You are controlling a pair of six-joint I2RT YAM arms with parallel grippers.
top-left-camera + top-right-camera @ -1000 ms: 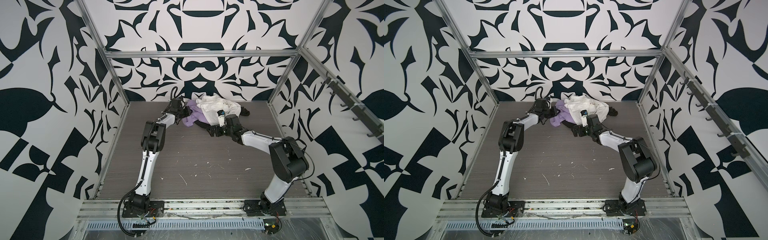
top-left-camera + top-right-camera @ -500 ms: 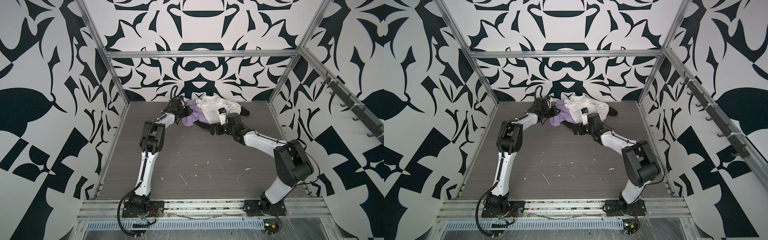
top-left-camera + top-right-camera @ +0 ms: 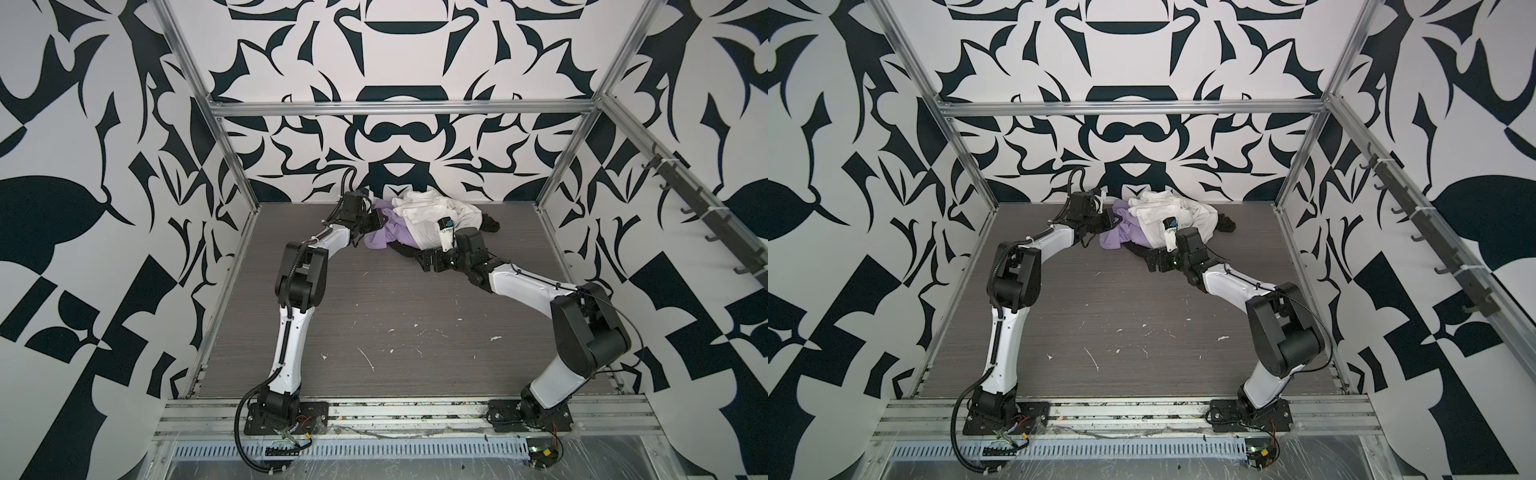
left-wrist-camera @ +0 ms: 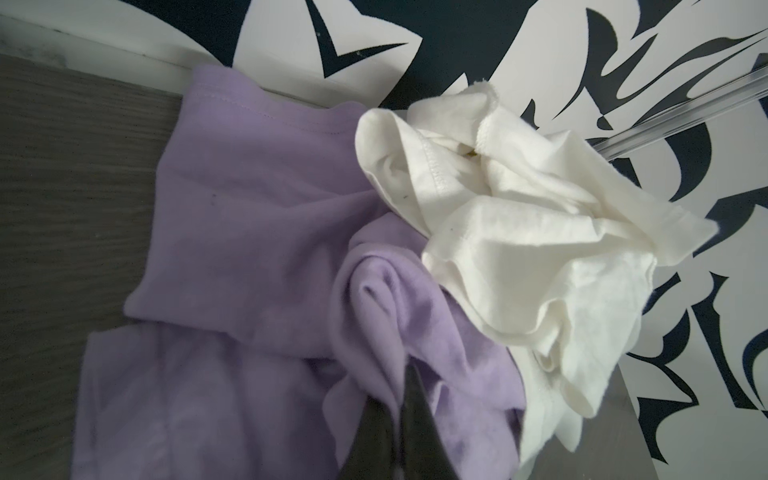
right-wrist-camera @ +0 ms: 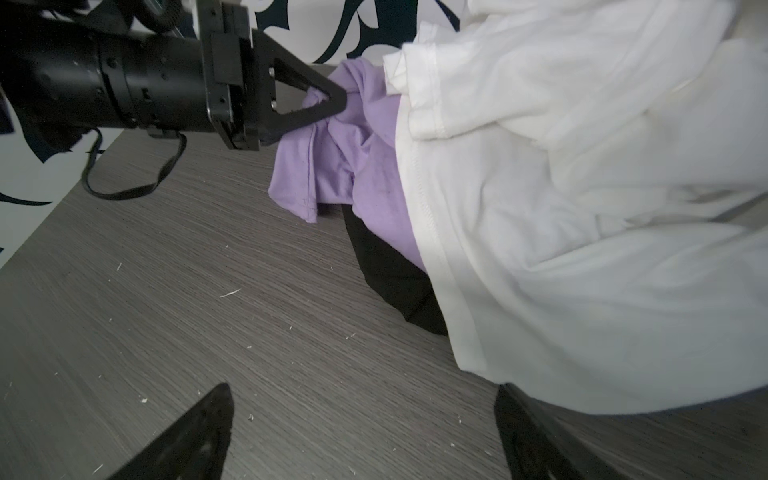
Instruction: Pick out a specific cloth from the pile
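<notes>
The pile [image 3: 419, 224] lies against the back wall. On top is a white garment [image 3: 432, 216] [image 5: 582, 208], and a black garment [image 5: 395, 274] lies underneath. The lavender cloth [image 3: 386, 237] [image 3: 1121, 235] [image 4: 249, 232] [image 5: 365, 145] sticks out on the pile's left side. My left gripper [image 3: 380, 218] [image 3: 1115, 218] [image 4: 401, 370] [image 5: 338, 99] is shut on a bunched fold of the lavender cloth. My right gripper [image 3: 428, 262] [image 3: 1154, 262] [image 5: 361, 395] is open, low over the tabletop in front of the pile. One finger sits by the white garment's hem and nothing is between the fingers.
A small black piece [image 3: 490, 222] [image 3: 1227, 222] lies at the pile's right end. The grey wood-grain tabletop [image 3: 395, 316] carries white specks. Patterned walls and a metal frame enclose it. A rail of hooks [image 3: 706, 220] runs along the right wall.
The right arm's elbow has swung a little to the right and its gripper has edged up by the pile's front. The left gripper stays shut on the lavender cloth.
</notes>
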